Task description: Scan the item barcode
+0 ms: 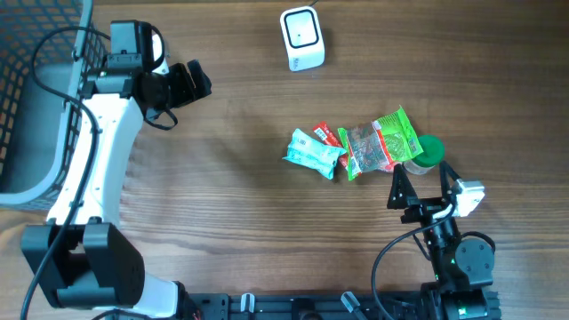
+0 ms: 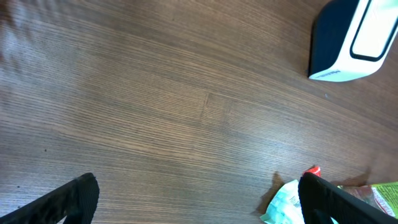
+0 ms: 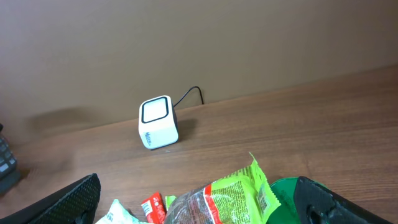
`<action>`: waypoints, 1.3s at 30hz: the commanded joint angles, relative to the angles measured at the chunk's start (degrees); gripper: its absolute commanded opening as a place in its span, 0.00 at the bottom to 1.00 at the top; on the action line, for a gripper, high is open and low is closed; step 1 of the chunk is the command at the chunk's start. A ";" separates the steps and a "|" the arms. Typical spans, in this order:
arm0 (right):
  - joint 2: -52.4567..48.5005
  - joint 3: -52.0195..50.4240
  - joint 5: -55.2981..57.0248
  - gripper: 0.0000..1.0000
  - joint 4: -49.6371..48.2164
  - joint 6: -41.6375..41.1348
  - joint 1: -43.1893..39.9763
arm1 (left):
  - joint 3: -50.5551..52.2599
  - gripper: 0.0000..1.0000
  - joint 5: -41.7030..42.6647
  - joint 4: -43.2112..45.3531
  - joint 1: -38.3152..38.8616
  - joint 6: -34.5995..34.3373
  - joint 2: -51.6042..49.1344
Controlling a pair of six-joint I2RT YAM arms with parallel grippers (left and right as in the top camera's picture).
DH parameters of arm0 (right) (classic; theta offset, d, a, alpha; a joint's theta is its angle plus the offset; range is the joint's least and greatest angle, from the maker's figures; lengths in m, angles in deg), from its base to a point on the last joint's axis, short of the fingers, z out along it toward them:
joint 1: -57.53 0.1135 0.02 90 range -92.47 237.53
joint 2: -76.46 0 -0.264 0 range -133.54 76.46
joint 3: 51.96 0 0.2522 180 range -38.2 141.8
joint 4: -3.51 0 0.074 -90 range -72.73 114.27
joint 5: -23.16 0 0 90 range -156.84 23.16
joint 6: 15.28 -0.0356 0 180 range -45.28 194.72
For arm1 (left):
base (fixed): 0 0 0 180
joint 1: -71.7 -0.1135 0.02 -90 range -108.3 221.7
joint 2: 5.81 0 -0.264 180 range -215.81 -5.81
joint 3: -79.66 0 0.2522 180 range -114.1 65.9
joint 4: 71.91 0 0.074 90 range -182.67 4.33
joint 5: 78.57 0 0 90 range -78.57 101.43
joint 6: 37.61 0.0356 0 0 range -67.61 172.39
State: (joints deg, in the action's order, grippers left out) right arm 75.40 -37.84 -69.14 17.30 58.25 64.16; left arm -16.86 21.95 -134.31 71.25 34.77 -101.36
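The white barcode scanner [image 1: 302, 37] stands at the back of the table, its window facing the front of the table; it also shows as scanner [image 2: 351, 37] and scanner [image 3: 157, 122]. A pile of items lies right of centre: a green snack bag [image 1: 382, 142], a light blue packet [image 1: 314, 153], a small red packet [image 1: 326, 135] and a green round lid [image 1: 429, 151]. My left gripper [image 1: 200, 82] hangs open at the far left, well away from the pile. My right gripper [image 1: 420, 173] is open just in front of the green bag [image 3: 230, 199], holding nothing.
A grey wire basket [image 1: 36, 98] stands at the left edge behind the left arm. The scanner's black cable [image 3: 189, 94] runs back toward the wall. Bare wooden tabletop [image 1: 231, 178] lies between the left arm and the pile.
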 commanded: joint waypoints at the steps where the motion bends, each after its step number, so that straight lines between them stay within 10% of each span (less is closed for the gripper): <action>1: 0.11 -0.07 0.11 1.00 -0.15 -0.57 -0.39 | 0.35 1.00 -0.11 0.02 0.02 0.92 8.72; 26: 0.11 -0.07 0.13 1.00 -0.15 -0.57 -0.39 | 15.61 1.00 -5.70 -13.33 -0.76 0.92 75.60; 39: 0.11 -0.07 0.13 0.99 -0.15 -0.57 -0.39 | 51.58 1.00 -3.48 18.16 -0.79 -2.75 95.25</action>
State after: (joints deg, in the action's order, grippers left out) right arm 75.40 -37.84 -69.14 17.33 58.23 64.16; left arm 29.12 17.19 -123.60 70.82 33.17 -7.13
